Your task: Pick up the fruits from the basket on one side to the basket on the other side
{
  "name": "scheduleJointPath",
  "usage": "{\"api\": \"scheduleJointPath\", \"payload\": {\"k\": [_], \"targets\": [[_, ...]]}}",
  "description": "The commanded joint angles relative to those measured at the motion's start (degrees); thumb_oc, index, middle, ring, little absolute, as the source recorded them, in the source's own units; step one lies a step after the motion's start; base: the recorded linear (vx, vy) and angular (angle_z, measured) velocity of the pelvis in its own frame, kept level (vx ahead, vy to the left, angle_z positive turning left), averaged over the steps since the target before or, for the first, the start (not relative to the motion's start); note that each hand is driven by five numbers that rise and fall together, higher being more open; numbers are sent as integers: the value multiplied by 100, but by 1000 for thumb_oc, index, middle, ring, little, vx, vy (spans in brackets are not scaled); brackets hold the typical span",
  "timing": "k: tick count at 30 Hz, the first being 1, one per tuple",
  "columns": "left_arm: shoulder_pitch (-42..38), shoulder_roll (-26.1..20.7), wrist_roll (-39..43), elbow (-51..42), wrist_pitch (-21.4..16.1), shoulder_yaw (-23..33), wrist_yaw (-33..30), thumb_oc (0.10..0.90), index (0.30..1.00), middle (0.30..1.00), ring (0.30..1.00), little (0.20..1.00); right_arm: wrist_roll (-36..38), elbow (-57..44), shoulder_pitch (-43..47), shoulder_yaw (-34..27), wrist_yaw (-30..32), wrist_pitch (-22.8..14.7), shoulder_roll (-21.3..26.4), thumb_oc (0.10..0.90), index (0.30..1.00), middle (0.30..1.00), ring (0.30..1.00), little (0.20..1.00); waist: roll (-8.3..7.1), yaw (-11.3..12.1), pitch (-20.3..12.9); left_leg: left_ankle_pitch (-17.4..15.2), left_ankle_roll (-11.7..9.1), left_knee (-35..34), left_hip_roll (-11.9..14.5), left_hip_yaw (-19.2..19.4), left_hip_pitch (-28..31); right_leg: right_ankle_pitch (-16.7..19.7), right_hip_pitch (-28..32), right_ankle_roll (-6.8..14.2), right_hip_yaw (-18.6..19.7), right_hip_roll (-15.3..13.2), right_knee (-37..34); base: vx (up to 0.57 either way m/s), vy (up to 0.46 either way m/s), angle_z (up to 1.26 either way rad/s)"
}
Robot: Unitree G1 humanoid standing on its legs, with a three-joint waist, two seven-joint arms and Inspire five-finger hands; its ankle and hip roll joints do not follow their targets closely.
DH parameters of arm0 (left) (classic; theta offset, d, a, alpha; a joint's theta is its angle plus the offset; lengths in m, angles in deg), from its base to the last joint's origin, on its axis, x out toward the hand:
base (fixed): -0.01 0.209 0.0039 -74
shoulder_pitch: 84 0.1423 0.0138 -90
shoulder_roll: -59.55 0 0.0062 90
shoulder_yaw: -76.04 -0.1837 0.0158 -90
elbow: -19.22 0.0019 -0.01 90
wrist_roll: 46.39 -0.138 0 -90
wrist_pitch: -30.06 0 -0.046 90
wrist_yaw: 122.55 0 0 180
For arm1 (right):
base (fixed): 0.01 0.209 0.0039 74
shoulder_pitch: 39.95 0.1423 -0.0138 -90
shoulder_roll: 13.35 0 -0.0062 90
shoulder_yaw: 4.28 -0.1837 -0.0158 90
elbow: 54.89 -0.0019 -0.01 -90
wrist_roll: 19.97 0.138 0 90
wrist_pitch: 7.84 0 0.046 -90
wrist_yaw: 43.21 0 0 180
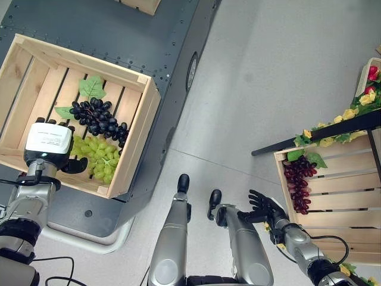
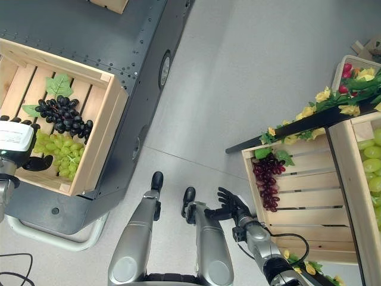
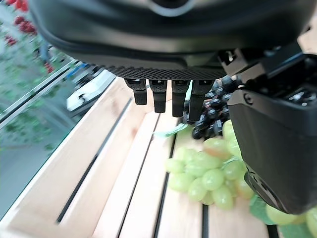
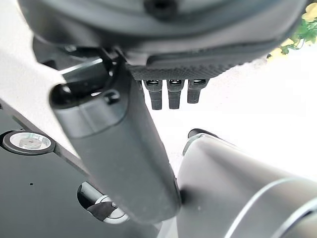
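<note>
Grapes [image 1: 98, 117] in crate [image 1: 137, 134] (leftward)

Green grapes [image 1: 98, 156] and black grapes [image 1: 98, 117] lie touching in the left crate [image 1: 137, 134] — red grapes [image 1: 297, 182] in the right crate [image 1: 333, 223].

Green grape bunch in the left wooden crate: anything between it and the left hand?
Nothing. In the left wrist view the left hand hangs open right over the green grape bunch, thumb beside it, on the slatted wooden crate.

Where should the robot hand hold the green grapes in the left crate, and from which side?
Probably from above, fingers curling round the middle of the green grapes. The bunch lies flat on the crate slats, with black grapes touching its far side, and a bit of stem shows. The left robot hand, open, hovers beside it.
</note>
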Motion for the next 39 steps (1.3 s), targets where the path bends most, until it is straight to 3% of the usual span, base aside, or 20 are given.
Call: {"api": "scheduleJointPath", "payload": {"k": [1, 8, 17, 26, 31, 32, 33, 34, 35, 39], "targets": [[-70, -360, -66, -62, 173, 373, -288, 800, 900, 900, 900, 900, 80, -238, -343, 29, 63, -246, 126, 800, 900, 900, 900, 900, 198, -64, -73, -670, 92, 441, -349, 580, -142, 242, 405, 151, -49, 169, -593, 17, 35, -2], [-278, -183, -12, -135, 671, 60, 38, 800, 900, 900, 900, 900, 17, -267, -351, 35, 122, -276, 180, 800, 900, 900, 900, 900, 173, -131, -73, -681, 116, 483, -352, 603, -229, 251, 247, 157, -10, 168, -502, 5, 20, -1], [-909, 56, -19, 599, 619, -414, 335, 800, 900, 900, 900, 900, -26, -311, -246, 168, 79, -238, 201, 800, 900, 900, 900, 900, 12, -229, -73, -668, 107, 521, -291, 634, -327, 304, 102, 192, 4, 163, -446, 0, 16, -4], [-1180, 291, -175, 867, 1002, -753, 878, 800, 900, 900, 900, 900, 9, -431, -117, 281, 156, -141, 238, 800, 900, 900, 900, 900, -66, -269, -73, -685, 143, 525, -290, 663, -401, 349, -78, 231, 31, 151, -383, -6, 12, 0], [-1366, 402, -337, 1015, 985, -912, 1031, 800, 900, 900, 900, 900, 42, -432, -45, 331, 169, -117, 235, 800, 900, 900, 900, 900, -107, -291, -73, -677, 151, 484, -284, 652, -399, 402, -148, 267, 34, 137, -384, 0, 0, 0], [-1433, 415, -309, 1039, 962, -970, 1077, 740, 811, 811, 811, 811, 51, -443, -37, 349, 186, -116, 228, 800, 900, 900, 900, 900, -115, -302, -73, -683, 157, 478, -283, 655, -387, 414, -153, 278, 39, 136, -393, 0, 0, 0], [-1467, 413, -251, 1048, 945, -1005, 1101, 651, 676, 676, 676, 676, 45, -441, -30, 353, 184, -118, 225, 800, 900, 900, 900, 900, -119, -306, -73, -691, 159, 478, -282, 656, -381, 414, -157, 281, 41, 136, -394, 0, 0, 0], [-1475, 413, -232, 1051, 942, -1013, 1106, 601, 601, 601, 601, 601, 44, -440, -29, 353, 184, -119, 224, 800, 900, 900, 900, 900, -120, -305, -73, -692, 160, 479, -282, 656, -381, 414, -158, 281, 42, 136, -394, 0, 0, 0], [-1559, 451, 222, 1060, 841, -1076, 1215, 400, 300, 300, 300, 300, 39, -459, -18, 370, 204, -109, 215, 800, 900, 900, 900, 900, -126, -322, -73, -695, 165, 467, -277, 664, -381, 441, -190, 295, 49, 135, -401, 0, 0, 0], [-1580, 524, 524, 971, 828, -1052, 1165, 400, 300, 300, 300, 300, 28, -515, -39, 372, 216, -109, 227, 800, 900, 900, 900, 900, -133, -336, -73, -664, 174, 346, -293, 660, -294, 489, -155, 311, 80, 146, -523, 0, 0, 0]]}}
